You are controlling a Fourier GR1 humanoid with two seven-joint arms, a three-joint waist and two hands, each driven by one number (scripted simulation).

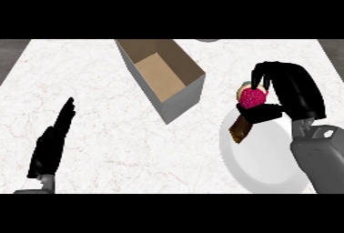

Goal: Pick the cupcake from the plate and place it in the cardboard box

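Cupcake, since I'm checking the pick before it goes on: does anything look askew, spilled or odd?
The cupcake is tilted in the right hand, whose fingers curl round it, its brown base slanting down-left over the plate. The cardboard box sits at an angle on the counter, open side up. Nothing looks spilled.

Counter top [101, 136]: white marble look, faint reddish-grey veining, fills most of view. Dark grey strip [11, 53] past counter's left edge, upper left corner; matching grey strip [334, 45] at upper right. Pale grey rounded object [208, 40] at counter's far edge, top of view, mostly cut off, only lower rim shows; can't tell what it is.
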